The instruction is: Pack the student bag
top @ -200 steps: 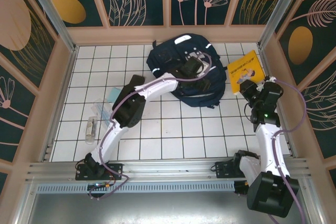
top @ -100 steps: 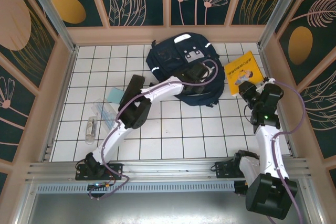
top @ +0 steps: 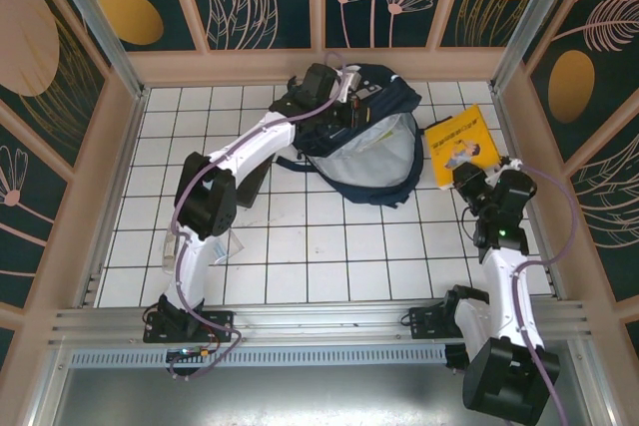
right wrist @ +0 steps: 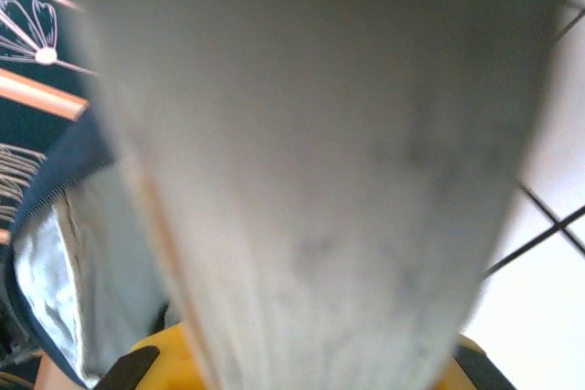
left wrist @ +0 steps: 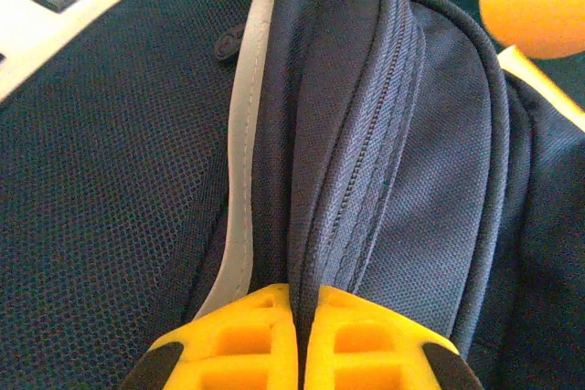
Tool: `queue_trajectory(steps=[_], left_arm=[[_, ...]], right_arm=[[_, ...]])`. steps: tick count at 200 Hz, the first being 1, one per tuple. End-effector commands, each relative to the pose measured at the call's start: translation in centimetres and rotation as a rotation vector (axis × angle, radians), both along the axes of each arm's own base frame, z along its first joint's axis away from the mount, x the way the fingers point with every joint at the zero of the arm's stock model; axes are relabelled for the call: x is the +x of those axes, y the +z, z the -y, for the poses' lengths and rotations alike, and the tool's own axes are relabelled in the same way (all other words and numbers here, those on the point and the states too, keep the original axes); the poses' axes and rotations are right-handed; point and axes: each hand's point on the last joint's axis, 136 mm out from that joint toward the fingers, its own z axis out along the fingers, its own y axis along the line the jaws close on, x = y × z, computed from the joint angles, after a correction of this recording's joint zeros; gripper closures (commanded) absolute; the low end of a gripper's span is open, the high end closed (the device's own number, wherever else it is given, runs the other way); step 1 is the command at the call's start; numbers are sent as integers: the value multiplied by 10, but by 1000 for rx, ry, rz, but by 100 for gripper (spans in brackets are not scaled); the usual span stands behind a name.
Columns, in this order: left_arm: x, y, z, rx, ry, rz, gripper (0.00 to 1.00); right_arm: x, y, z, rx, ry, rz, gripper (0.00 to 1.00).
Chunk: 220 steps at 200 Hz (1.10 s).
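Holding bag [top: 384, 152] open upper centre, left gripper [left wrist: 297, 306] clenched on its edge; right gripper [top: 467, 179], seemingly grasping book [top: 457, 135], should enter flat.

— What are the arms built from?
— The left arm [top: 262, 147] and right arm [top: 504, 281] match: smooth white links between chunky black joint housings. Each rises from a black base block, the left base [top: 185, 324] at seven o'clock in the overhead view, the right base [top: 437, 322] at five.
— Cables?
— A thin purple cable [top: 178, 214] runs outside each arm in loose loops.
— Any markings?
— A small green light [top: 502, 236] on a black housing of the right arm.
— And the tools?
— The left tool [left wrist: 300, 335] has bright yellow fingers [left wrist: 242, 340] moulded with square pockets, black at the outer corners; the right tool [top: 466, 181] is black from above, with the same yellow seen from its wrist
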Motion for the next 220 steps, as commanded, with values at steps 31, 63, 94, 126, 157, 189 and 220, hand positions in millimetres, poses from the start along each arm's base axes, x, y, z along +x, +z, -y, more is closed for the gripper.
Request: queue_trajectory(steps=[31,63,94,126,157,189,220], left_arm=[[-3,91,21,-234,-74,62,100],[-9,97,21,-269,-92,45,100],[-20,101,20,-304,-109,24,100],[-29,105,20,-331,-118,12,100],[-36,112,22,-370,-128,3,100],[-41,124,23,-404,-141,7,100],[-43,130,22,-413,-138,19,100]], right_arm=[[7,29,-79,180,287,197,100],[21,20,-102,208,327,173,100],[49,22,-126,205,398,218,100],[89,23,-160,201,495,226,100],[129,3,-181,202,491,197,100],[162,-18,-202,273,487,171,100],[194,-52,-216,295,454,46,100]])
